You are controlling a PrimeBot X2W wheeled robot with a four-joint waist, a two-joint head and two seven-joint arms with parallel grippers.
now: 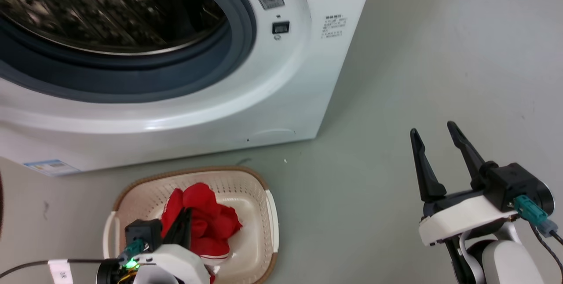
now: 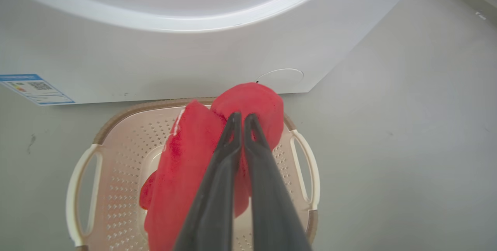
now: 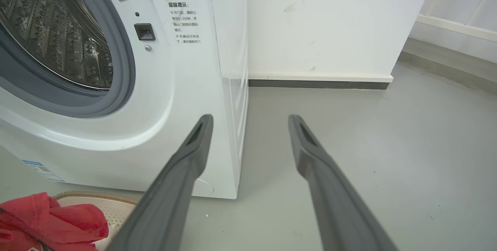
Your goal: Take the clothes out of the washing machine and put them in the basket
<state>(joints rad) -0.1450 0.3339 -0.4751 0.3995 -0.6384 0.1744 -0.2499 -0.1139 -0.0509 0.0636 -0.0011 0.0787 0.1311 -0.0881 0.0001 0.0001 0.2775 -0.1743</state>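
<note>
Washing machine (image 1: 246, 99): white front-loader, takes up the upper left of the head view. Grey rubber rim (image 1: 132, 81) rings the porthole, and the perforated steel drum (image 1: 110, 11) shows through it.

Floor (image 1: 440, 55): plain grey, running right of the machine to a white wall (image 3: 330, 21) with a dark skirting strip.

Basket (image 1: 145, 196): cream perforated plastic with a brown rim and white side handles. It stands on the floor just in front of the machine's lower front panel, below the porthole.

Red clothes (image 1: 206, 218): bunched over the inside of the basket, near its centre. The top of the bundle is raised; whether the lower folds reach the basket bottom I cannot tell.

Left gripper (image 2: 242, 118): above the basket, fingers pressed almost together with the red fabric pinched between them near the tips. The cloth drapes down on the left of the fingers.

Right gripper (image 1: 432, 129): well to the right over bare floor, fingers spread wide apart, holding nothing.

Small items: blue-edged label sticker (image 1: 50, 167) at the machine's lower left; dark latch slot (image 1: 280, 27) right of the porthole.
</note>
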